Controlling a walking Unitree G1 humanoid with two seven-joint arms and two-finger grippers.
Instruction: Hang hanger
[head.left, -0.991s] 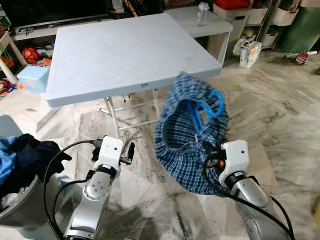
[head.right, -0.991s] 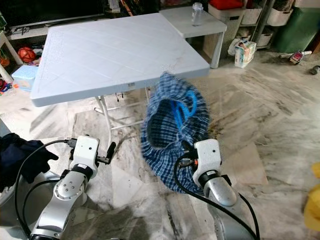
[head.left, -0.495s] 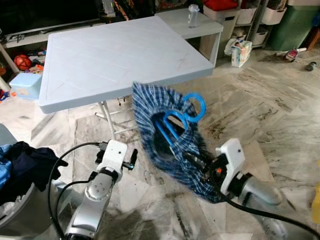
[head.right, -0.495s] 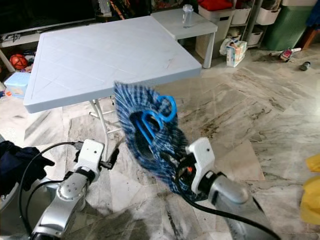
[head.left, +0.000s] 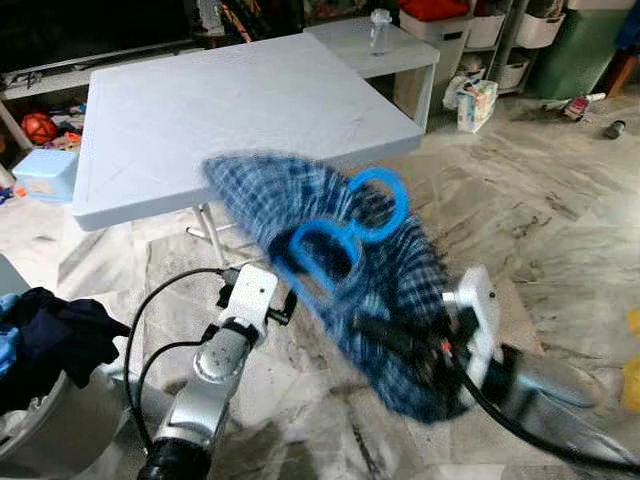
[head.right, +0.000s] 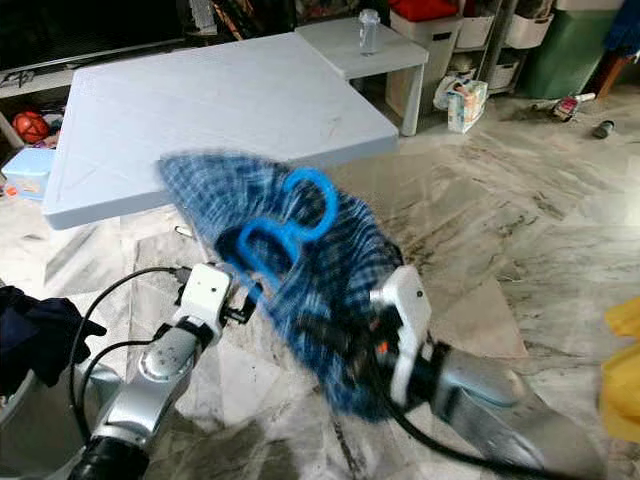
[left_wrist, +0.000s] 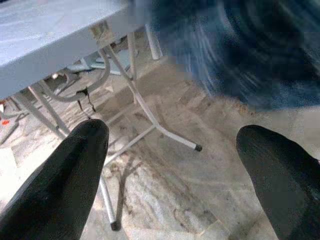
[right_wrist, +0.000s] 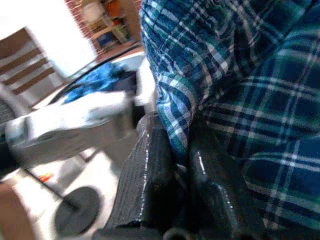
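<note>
A blue plaid shirt (head.left: 400, 290) draped over a blue plastic hanger (head.left: 375, 205) is blurred with motion in front of me, tilted over to the left. My right gripper (right_wrist: 182, 165) is shut on the shirt's cloth low down, its fingers (right_wrist: 150, 170) pinching a fold. The right gripper (head.left: 385, 335) reaches in from the lower right. My left gripper (left_wrist: 170, 170) is open, its fingers (left_wrist: 60, 190) spread wide with nothing between them. It sits just left of and below the shirt (left_wrist: 250, 50), near the folding table's legs (left_wrist: 145, 110).
A white folding table (head.left: 230, 100) stands just behind the shirt. A basket of dark clothes (head.left: 50, 340) is at my lower left. A small white table with a bottle (head.left: 378, 28), storage bins and a green bin (head.left: 580, 40) line the back. Marble floor lies to the right.
The right arm has swung the shirt and hanger up and to the left, tipping them over towards the left arm. The left gripper has moved closer to the shirt.
</note>
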